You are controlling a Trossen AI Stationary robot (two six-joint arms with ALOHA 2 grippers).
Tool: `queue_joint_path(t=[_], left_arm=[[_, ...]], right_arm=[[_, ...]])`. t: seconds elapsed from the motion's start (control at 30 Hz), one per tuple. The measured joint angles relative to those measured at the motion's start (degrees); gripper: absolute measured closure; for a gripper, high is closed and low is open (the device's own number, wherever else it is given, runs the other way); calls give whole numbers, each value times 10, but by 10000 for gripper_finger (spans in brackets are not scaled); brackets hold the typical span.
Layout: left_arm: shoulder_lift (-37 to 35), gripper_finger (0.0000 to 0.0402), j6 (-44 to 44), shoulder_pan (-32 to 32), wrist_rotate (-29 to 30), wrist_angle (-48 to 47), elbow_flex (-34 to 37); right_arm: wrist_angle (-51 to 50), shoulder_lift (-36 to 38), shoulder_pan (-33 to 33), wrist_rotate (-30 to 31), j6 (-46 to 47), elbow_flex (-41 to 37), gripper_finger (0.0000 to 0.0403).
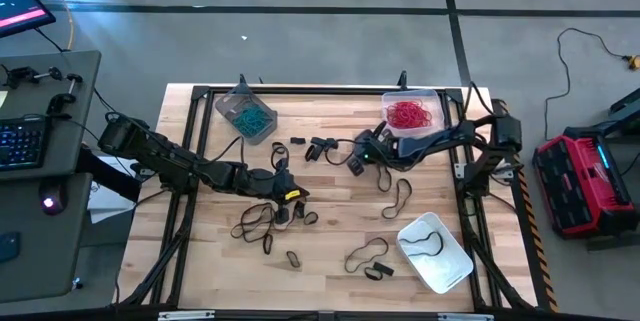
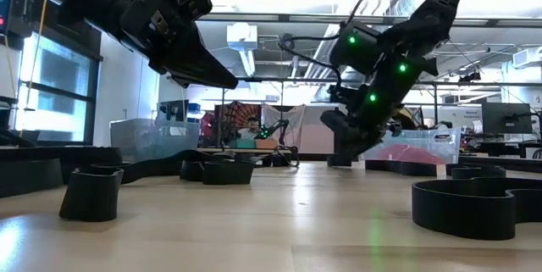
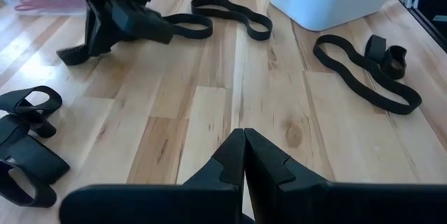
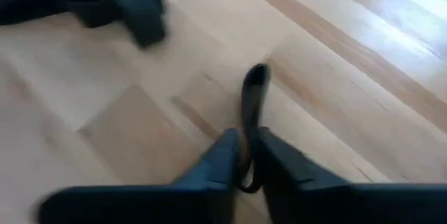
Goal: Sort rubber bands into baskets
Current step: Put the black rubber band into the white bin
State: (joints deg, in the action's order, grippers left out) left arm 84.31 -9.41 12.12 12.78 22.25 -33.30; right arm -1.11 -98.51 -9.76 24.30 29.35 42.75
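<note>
Right tool (image 4: 244, 155) pinches black band (image 4: 253, 105); red bands (image 1: 409, 114) fill clear basket (image 1: 436, 97).

My left arm reaches in from the left side, stretched low over the middle of the table. My left gripper (image 3: 244, 155) is closed tight, with nothing in it. My right arm bends in from the right side. My right gripper (image 4: 243, 155) pinches a black rubber band (image 4: 253, 95) between its fingers.
</note>
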Motion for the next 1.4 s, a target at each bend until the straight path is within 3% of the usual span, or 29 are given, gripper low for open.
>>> queue_joint_path(t=[0.07,0.2,0.43,0.7,0.97,1.17,1.4], left_arm=[[0,402,0,0,0,0,0],[0,402,0,0,0,-1,0],[0,402,1,0,0,-3,0],[0,402,1,0,-1,-8,0],[0,402,0,0,-2,-10,0],[0,402,-7,0,0,-10,0],[0,402,-24,-1,30,-17,0]], right_arm=[[-7,10,0,-23,-29,8,391],[-77,56,19,-62,-43,36,388],[-284,160,131,-63,13,101,398],[-496,202,365,-63,219,184,401],[-586,200,575,-63,554,193,402],[-600,169,640,-116,698,148,402],[-570,127,650,-175,709,128,378]])
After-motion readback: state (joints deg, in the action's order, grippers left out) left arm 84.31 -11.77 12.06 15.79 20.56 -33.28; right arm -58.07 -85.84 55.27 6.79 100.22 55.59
